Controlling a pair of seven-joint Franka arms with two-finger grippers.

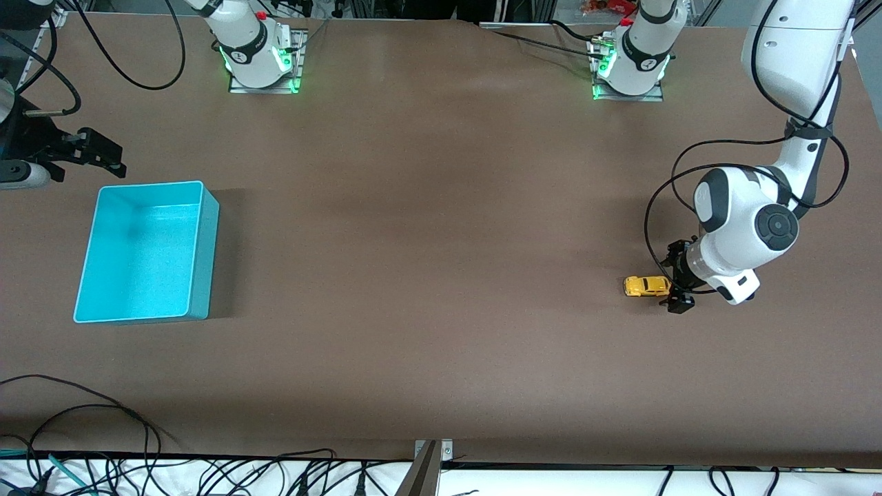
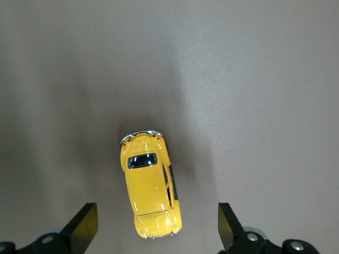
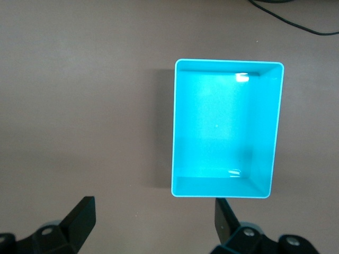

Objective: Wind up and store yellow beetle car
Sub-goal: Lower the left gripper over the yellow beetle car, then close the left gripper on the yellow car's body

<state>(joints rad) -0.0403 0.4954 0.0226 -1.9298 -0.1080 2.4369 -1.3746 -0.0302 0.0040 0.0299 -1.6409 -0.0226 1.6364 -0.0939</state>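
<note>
The yellow beetle car (image 1: 646, 286) stands on the brown table toward the left arm's end. My left gripper (image 1: 674, 281) is low over one end of it and open. In the left wrist view the car (image 2: 150, 185) lies lengthwise, with that end between the spread fingers (image 2: 85, 226) of my left gripper (image 2: 157, 227) and touching neither. The empty turquoise bin (image 1: 204, 255) sits toward the right arm's end. My right gripper (image 1: 114, 160) hangs open in the air by the bin's edge nearest the robots' bases. The right wrist view has the bin (image 3: 225, 186) below my right gripper (image 3: 153, 219).
Both arm bases (image 1: 262, 62) stand along the edge farthest from the front camera. Loose black cables (image 1: 103, 427) lie at the table's front edge toward the right arm's end. A wide stretch of bare brown table (image 1: 427, 262) separates the car from the bin.
</note>
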